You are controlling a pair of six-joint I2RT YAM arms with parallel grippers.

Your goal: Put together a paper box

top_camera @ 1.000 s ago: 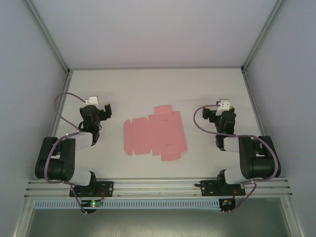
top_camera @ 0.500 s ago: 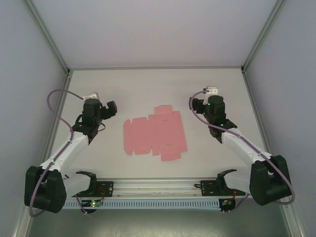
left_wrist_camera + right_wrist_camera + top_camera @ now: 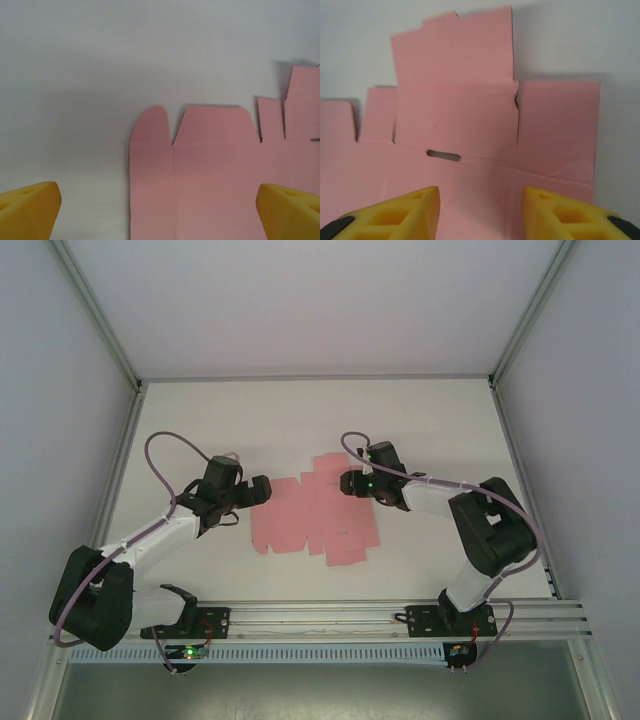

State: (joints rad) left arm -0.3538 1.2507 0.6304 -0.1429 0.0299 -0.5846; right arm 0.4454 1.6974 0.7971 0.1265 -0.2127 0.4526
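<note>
We see the paper box (image 3: pixel 315 515) flat in the middle of the tabletop (image 3: pixel 440 420), long axis left to right, flaps toward far and near edges. Our left gripper (image 3: pixel 263 489) gapes wide at its left end. Our right gripper (image 3: pixel 348 482), half-narrowed and empty, hangs over its far-right part.

Checking the feed from my end: paper box (image 3: pixel 315 515) is plain pink all over, no print on it. Desk (image 3: pixel 300 420) is off-white. Foam pads (image 3: pixel 30 207) on the left claw (image 3: pixel 262 490) and right claw (image 3: pixel 347 482) are yellow. Left arm (image 3: pixel 150 535) and right arm (image 3: pixel 430 502) are black with white links.
</note>
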